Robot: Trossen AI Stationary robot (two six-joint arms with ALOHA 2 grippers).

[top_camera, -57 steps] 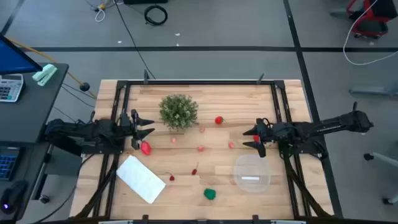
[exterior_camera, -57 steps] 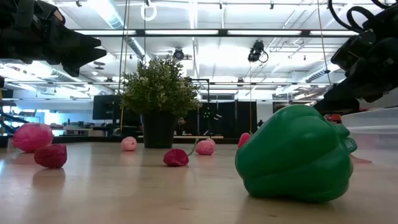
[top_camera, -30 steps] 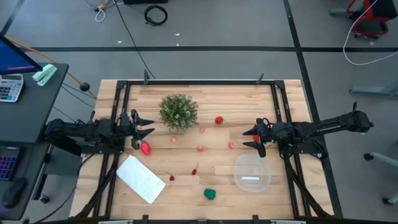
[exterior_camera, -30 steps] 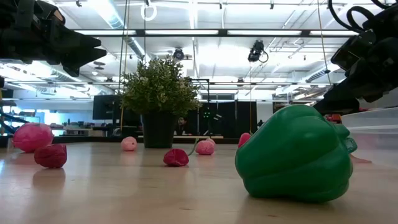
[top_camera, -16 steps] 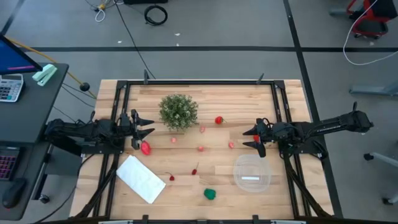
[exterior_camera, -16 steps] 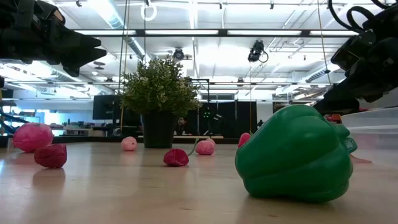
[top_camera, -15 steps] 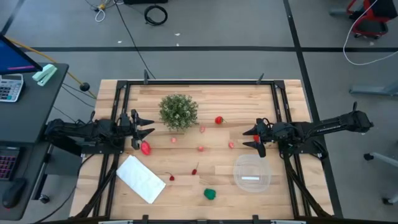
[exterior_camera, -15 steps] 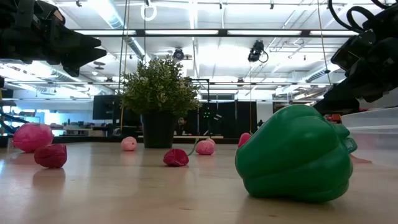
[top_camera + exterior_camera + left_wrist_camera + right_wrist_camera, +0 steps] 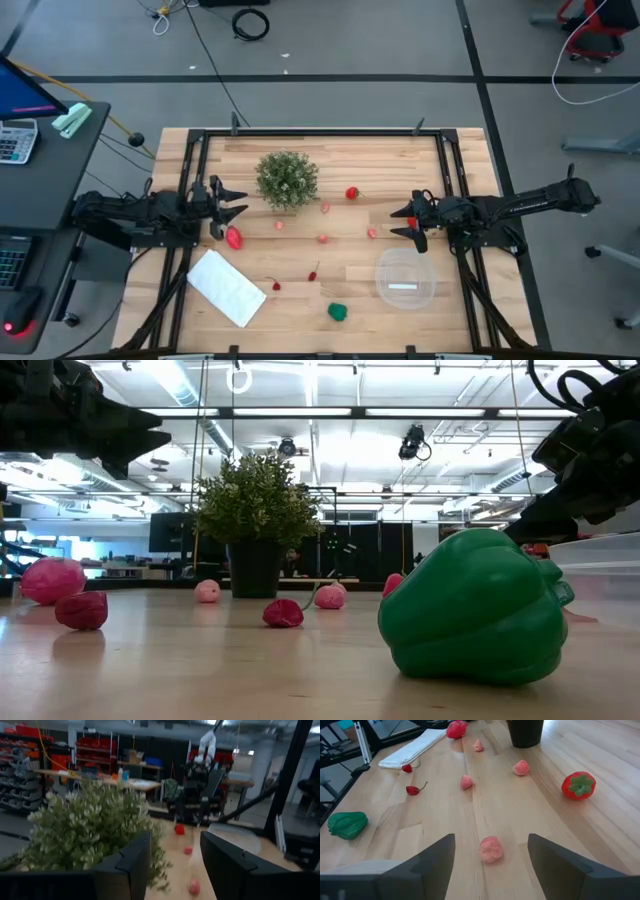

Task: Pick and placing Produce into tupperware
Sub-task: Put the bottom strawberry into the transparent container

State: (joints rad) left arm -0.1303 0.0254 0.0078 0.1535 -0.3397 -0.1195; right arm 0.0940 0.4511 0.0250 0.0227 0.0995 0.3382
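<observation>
Pink and red fruit (image 9: 372,233) lies all over the table; the tub (image 9: 405,279) is empty. Both claws hang apart, left claw (image 9: 226,205) by the plant (image 9: 287,179), right claw (image 9: 409,223) near the tub. Small round bits could roll off, or the plant might tip.

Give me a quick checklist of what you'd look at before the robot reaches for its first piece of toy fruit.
1. Right end effector open: ok, fingers spread wide.
2. A piece within its line: ok, a pink piece lies on the table straight ahead between the fingers.
3. Tupperware ready: ok, upright beside the right arm, nothing seen inside.
4. Left end effector open: ok, hovering near the bushy plant.
5. Nothing already held: ok, both end effectors carry nothing.
6. Green piece reachable: cannot tell; it sits near the table's front edge.
</observation>
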